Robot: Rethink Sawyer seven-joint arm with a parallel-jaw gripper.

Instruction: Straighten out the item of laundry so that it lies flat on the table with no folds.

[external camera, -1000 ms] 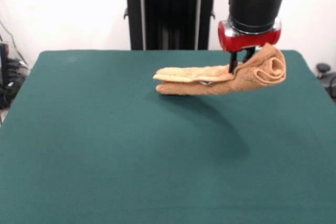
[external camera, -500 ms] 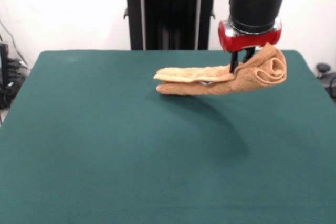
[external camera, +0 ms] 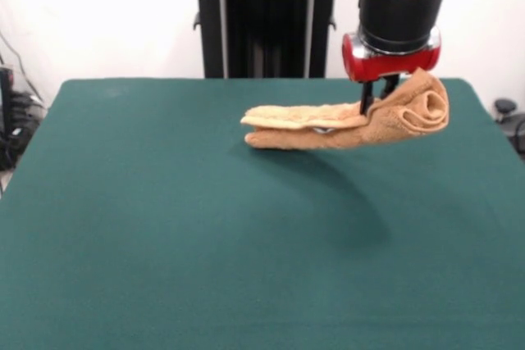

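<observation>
A: Shifted a touch to the picture's right since a second ago — towel (external camera: 344, 125) and arm together, by barely a hair. Otherwise unchanged.

B: And the end effector (external camera: 376, 97)?

A: Closed on the towel. Dark fingers (external camera: 363, 97) visible just under the red collar, sunk into the cloth near its right-hand end, pinching a bunched, rolled lump of terry.

B: Position of the towel?

A: Held up over the far right part of the green worktop (external camera: 164, 227), folded over on itself in at least two layers. Stretched out roughly level toward the picture's left from the grip, the left end sagging slightly. Lifted clear, to judge by the soft shadow on the felt below and nearer the camera; contact at the left tip hard to rule out from this angle.

B: Colour, texture?

A: Orange-tan, looped pile. A small pale spot tucked between the layers near the middle, too small to identify.

B: Rest of the scene?

A: Red-and-black arm segment (external camera: 398, 6) dropping in from the top right. Black pedestal (external camera: 267, 18) upright behind the worktop's far edge, against a white wall. Cables and dark gear at the left edge, a small dark object at the right edge, both off the worktop.
</observation>
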